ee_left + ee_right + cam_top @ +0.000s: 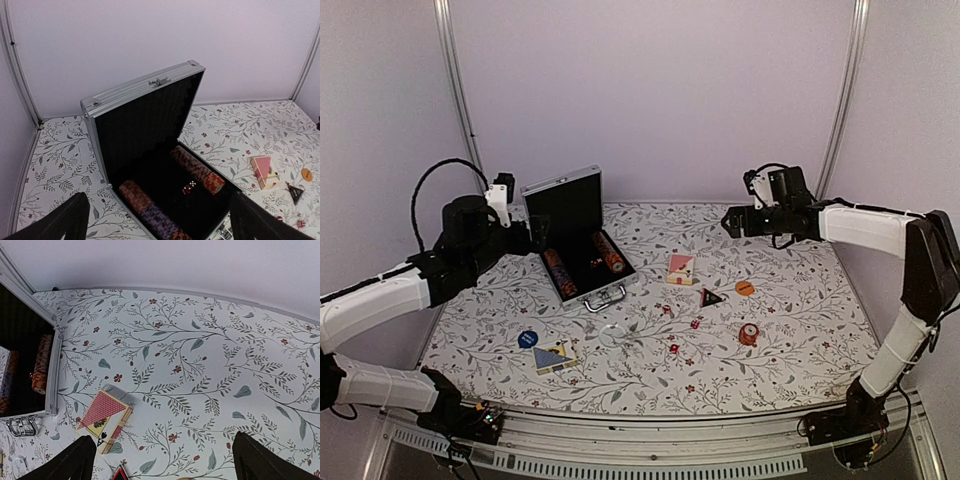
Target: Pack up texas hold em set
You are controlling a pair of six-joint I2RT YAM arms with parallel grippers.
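Briefcase (pixel 565 208): silver shell, black lining. The lid is raised and leans back. It sits upper left of centre in the overhead view, with its back corner near the rear wall.
Handle (pixel 605 297): on the case's front edge, pointing toward the table's front edge.
Chip rows (pixel 608 252): two reddish rows lying in the base, one on the left and one on the right, with dark lining bare between them.
Die in case (pixel 189 188): red, on the lining, just beside the right-hand row.
Loose dice (pixel 695 323): a few small red ones, scattered low centre, well apart from the case.
Pink deck (pixel 680 268): on the cloth right of the case, near it, not touching.
Blue deck (pixel 552 357): lower left, near the table's front edge.
Blue token (pixel 527 338): round, just beside the blue deck.
Black token (pixel 712 297): triangular, right of centre.
Orange token (pixel 744 288): round, near the black one, apart from it.
Orange-red item (pixel 748 333): below the orange token, too small to identify.
Left gripper (pixel 159 200): jaws spread wide, holding nothing. It hovers near the case's left side, and its fingers (pixel 60 220) sit at the lower corners of the wrist view.
Right gripper (pixel 164 437): jaws spread wide, holding nothing. It is upper right in the overhead view, above the rear cloth and well apart from the case.
Open room: bare flowered cloth (pixel 790 290) between the pink deck and the right gripper, and along the rear edge right of the lid.
Edges: the wall closes the rear, and a metal rail (pixel 670 432) runs along the frame bottom.
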